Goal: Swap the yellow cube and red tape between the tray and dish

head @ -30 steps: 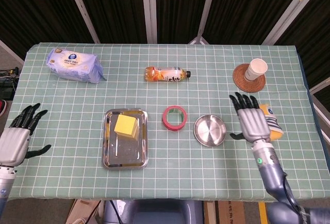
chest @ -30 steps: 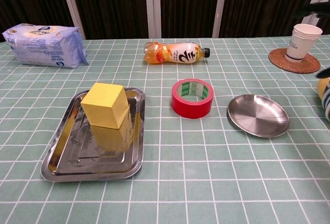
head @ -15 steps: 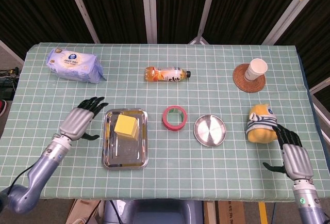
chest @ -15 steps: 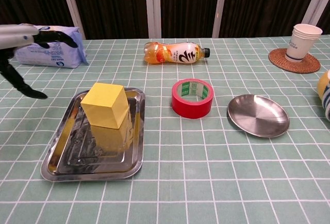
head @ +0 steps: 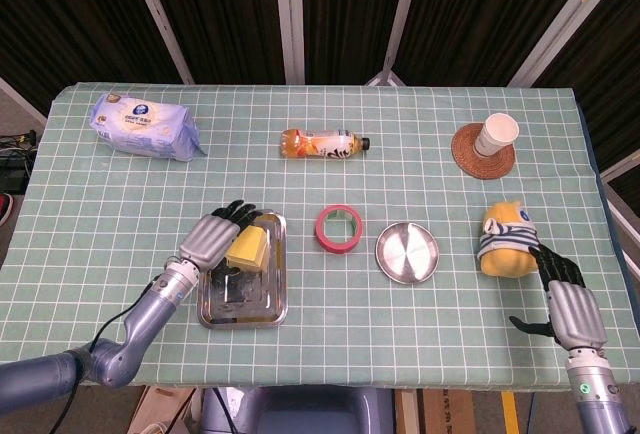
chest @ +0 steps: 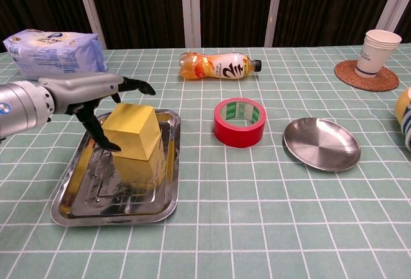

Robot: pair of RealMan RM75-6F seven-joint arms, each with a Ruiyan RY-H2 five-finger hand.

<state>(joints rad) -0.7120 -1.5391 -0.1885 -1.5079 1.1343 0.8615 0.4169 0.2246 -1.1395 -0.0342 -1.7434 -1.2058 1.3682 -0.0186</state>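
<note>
Each silver-grey robot hand (head: pixel 213 239) has black fingers (chest: pixel 138 86) and metallic forearm.

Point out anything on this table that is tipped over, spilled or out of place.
The drink bottle lies on its side, cap still on, nothing spilled. The red tape sits on the cloth between the tray and the empty dish, in neither. Nothing looks damaged.
</note>
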